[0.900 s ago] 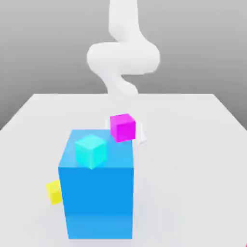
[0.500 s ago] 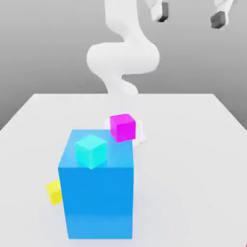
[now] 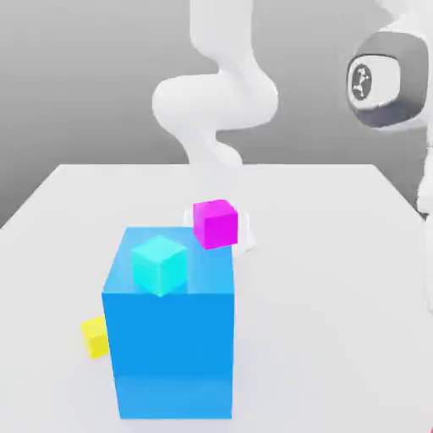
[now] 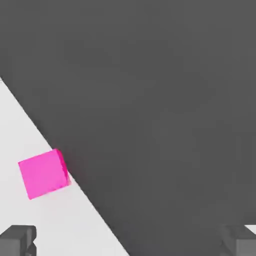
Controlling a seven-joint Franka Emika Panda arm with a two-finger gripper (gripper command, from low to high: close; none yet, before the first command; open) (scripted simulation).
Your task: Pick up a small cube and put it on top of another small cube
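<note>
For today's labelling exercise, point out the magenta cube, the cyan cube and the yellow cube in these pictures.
magenta cube (image 3: 215, 225), exterior view, on its front face.
cyan cube (image 3: 158, 265), exterior view, near the middle, where it sits on the big blue block.
yellow cube (image 3: 95, 337), exterior view, on its visible front face.

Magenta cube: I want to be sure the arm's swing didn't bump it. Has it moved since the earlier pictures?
No. The magenta cube sits at the same spot behind the big blue cube's far corner.
</note>
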